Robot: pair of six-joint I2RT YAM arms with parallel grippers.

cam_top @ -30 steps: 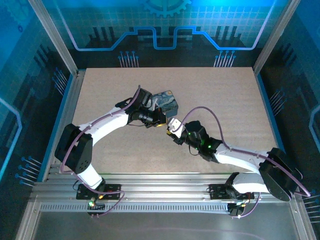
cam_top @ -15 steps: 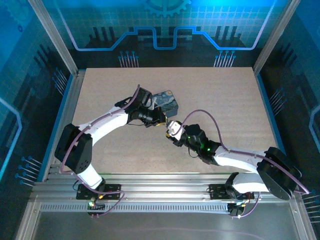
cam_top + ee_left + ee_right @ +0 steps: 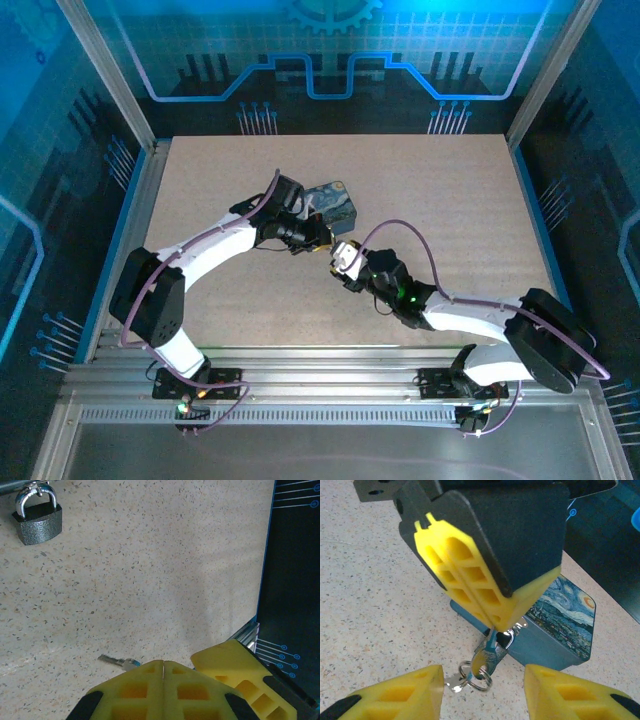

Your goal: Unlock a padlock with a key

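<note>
Beige speckled tabletop [image 3: 450,190] is bounded on three sides by aluminium frame posts and dark blue circuit-printed walls [image 3: 585,200], and a ribbed aluminium rail [image 3: 330,385] is run along the near edge. The far strip and the far-right quarter of the surface are seen bare. Two white arms with purple cables are bent inward so that their ends meet near the middle, the left arm [image 3: 215,250] from the near left and the right arm [image 3: 470,315] from the near right. A dark blue rectangular box with a swirly yellow-and-blue painting print [image 3: 335,203] is laid just beyond that meeting point, its near corner close behind the left gripper [image 3: 495,625] in the right wrist view. The left gripper's yellow fingers [image 3: 135,690] are clenched on a thin silvery metal key [image 3: 489,647], from which a wire ring [image 3: 476,672] and a second small key [image 3: 452,682] are hung; whether the ring touches the table cannot be told. The right gripper [image 3: 482,690] is spread wide, one finger to each side of the ring, with nothing grasped. A small grey-bodied padlock with a shiny silver shackle [image 3: 37,517] is seen hanging from the clasp on the box, shackle seated in the body, well apart from the left fingertips with bare surface between. In that view the foot of the wall is close at the right.
</note>
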